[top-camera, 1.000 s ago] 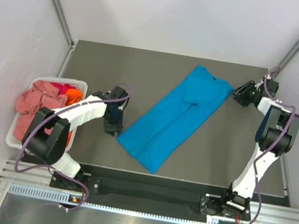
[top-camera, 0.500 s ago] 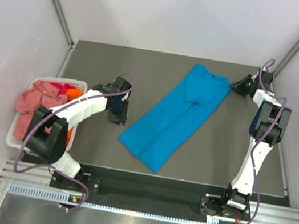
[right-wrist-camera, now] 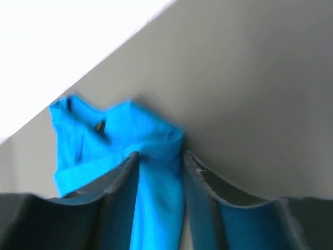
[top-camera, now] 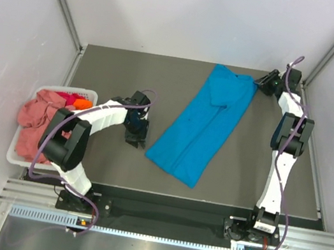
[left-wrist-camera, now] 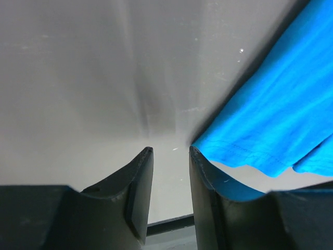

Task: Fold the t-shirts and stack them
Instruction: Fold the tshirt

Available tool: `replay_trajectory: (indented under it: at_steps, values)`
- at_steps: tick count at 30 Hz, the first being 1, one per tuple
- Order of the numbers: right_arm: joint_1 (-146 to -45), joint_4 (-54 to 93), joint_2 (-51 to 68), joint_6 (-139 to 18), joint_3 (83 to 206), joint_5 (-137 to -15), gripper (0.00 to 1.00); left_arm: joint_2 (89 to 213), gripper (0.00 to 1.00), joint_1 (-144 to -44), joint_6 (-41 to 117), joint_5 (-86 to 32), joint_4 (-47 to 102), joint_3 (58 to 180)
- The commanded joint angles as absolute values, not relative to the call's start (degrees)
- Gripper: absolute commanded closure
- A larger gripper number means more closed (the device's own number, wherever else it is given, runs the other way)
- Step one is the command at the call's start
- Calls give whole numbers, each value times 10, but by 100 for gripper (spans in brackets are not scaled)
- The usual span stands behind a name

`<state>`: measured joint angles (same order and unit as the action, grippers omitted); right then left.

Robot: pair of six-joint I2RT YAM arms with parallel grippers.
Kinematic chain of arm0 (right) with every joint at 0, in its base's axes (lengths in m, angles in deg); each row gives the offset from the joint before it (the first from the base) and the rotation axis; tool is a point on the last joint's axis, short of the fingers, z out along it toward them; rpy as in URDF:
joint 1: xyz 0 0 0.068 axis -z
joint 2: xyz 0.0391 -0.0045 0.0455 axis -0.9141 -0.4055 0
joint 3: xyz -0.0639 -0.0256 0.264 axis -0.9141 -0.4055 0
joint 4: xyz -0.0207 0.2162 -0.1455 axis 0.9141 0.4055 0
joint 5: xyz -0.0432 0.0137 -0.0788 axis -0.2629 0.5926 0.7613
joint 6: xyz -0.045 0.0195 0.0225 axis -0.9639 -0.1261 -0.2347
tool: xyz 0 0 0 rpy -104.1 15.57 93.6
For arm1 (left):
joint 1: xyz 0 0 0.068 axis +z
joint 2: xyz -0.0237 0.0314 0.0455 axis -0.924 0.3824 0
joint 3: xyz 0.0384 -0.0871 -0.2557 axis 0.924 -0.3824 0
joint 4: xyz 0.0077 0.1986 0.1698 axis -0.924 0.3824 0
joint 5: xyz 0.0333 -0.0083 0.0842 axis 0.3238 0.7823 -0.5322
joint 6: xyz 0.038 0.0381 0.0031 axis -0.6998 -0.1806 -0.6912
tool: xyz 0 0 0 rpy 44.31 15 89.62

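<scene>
The turquoise-blue t-shirt (top-camera: 202, 128) lies folded into a long strip, running diagonally across the table. My right gripper (top-camera: 262, 82) is at the strip's far right corner. In the right wrist view the gripper (right-wrist-camera: 160, 153) is part open around bunched blue cloth (right-wrist-camera: 104, 140) that fills the gap between its jaws. My left gripper (top-camera: 139, 138) is low over the table by the strip's near left corner. Its jaws (left-wrist-camera: 170, 150) stand narrowly apart with only table between them, and the shirt's hem (left-wrist-camera: 270, 120) touches the right fingertip. Salmon-pink (top-camera: 39, 115), orange (top-camera: 82, 105) and red (top-camera: 63, 95) shirts are heaped in the basket.
The white slatted basket (top-camera: 88, 94) stands at the table's left edge. Grey walls with metal posts close in the dark table (top-camera: 129, 79) on three sides. The right arm is stretched into the far right corner.
The right gripper moved to the far right corner and the blue shirt shifted with it, its near end swinging right. The left gripper moved right, toward the shirt's near left corner.
</scene>
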<state>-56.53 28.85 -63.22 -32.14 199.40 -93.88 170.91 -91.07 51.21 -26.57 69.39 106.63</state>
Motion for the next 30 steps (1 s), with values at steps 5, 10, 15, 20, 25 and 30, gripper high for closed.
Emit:
replay_trajectory:
  at_steps: [5,10,15,20,25,30]
  values:
    - [-571,326,-360,-340,1734,-908,54,1737,61,-909,488,-210,661,1076]
    - [-629,438,-205,-332,1513,-846,55,1725,61,-909,500,-188,629,1055]
    - [-730,467,-49,-281,1292,-818,57,1731,65,-912,506,-173,622,1050]
    - [-838,463,101,-191,1132,-792,57,1710,67,-924,511,-196,628,1044]
    - [-968,450,194,-85,1039,-766,56,1701,68,-935,522,-185,609,1023]
    - [-1060,430,205,-11,1019,-744,57,1698,73,-944,531,-182,603,1011]
